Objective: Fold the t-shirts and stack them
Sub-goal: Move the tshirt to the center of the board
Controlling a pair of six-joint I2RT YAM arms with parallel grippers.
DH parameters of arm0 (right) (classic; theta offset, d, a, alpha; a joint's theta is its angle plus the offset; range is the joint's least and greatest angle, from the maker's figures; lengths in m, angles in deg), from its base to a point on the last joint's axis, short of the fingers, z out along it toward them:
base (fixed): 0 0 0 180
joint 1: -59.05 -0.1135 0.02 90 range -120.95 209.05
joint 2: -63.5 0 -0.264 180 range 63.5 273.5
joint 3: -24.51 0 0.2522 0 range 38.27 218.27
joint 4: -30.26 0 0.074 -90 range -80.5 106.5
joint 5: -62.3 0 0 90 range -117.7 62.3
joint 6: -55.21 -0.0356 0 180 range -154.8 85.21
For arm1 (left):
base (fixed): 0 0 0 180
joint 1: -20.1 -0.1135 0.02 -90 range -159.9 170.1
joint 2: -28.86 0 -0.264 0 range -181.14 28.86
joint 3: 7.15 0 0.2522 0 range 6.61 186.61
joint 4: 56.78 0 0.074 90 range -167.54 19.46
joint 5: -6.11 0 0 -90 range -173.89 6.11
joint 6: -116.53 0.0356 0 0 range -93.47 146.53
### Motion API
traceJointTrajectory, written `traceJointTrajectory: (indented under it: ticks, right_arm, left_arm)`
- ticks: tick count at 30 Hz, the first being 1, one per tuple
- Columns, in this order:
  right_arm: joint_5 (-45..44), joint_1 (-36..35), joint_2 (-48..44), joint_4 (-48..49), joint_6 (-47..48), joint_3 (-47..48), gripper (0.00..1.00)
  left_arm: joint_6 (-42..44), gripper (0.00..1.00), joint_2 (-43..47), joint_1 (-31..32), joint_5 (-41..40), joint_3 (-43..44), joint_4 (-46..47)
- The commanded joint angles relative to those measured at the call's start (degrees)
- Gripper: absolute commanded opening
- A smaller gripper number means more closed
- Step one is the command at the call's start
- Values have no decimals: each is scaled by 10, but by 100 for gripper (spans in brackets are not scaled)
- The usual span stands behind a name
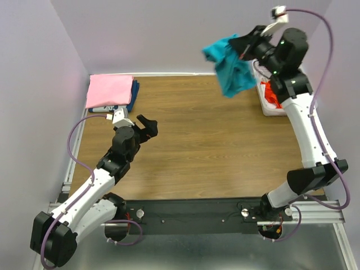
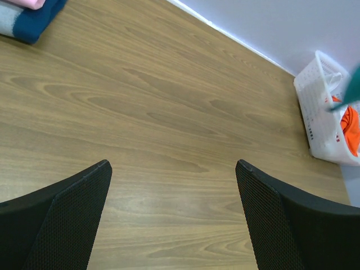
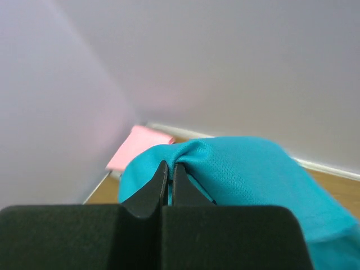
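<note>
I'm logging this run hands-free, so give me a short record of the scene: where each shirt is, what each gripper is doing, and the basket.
teal t-shirt: hanging in the air over the far right of the table, unfolded
right gripper: shut on a bunched edge of the teal t-shirt
left gripper: open, empty, over bare wood on the left
pink t-shirt: folded, on top of the stack in the far left corner
dark blue t-shirt: folded, under the pink one
orange-red t-shirt: crumpled in the basket
white lattice basket: at the table's right edge
</note>
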Motion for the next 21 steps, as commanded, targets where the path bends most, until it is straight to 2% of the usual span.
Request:
traceJointTrajectory:
  ticks: [1,4,5,7,8,10,11,12,13,19,21]
  right_arm:
    - [65,-62,-28,-50,58,-68,1]
    - [30,-82,-89,-71,93,-187,1]
    - [12,-82,-107,-69,94,-280,1]
    - [-130,-82,-162,-70,58,-374,14]
    - [-239,-82,-179,-71,24,-447,45]
    - [-312,-82,-207,-80,6,-495,72]
    - [-350,-82,-235,-84,-18,-531,90]
    - [-352,-82,-246,-83,-24,-543,95]
    - [-349,-82,-256,-83,-28,-551,99]
    - [-282,-82,-269,-84,-53,-600,100]
    - [-255,-82,-263,-83,-66,-613,100]
  left_arm:
    - [-29,98,4,0,-17,30,-55]
    - [-58,98,15,0,-55,30,-89]
    - [-65,98,19,0,-64,32,-99]
    - [-86,98,22,-1,-88,37,-127]
    - [-91,98,22,0,-93,38,-134]
    - [-106,98,20,0,-105,37,-149]
    - [-112,98,15,-1,-107,35,-151]
    - [-117,99,11,-2,-107,33,-152]
    - [-120,98,6,-1,-109,31,-152]
    - [-138,98,-57,-21,-121,28,-154]
    - [-114,98,-94,-50,-64,29,-134]
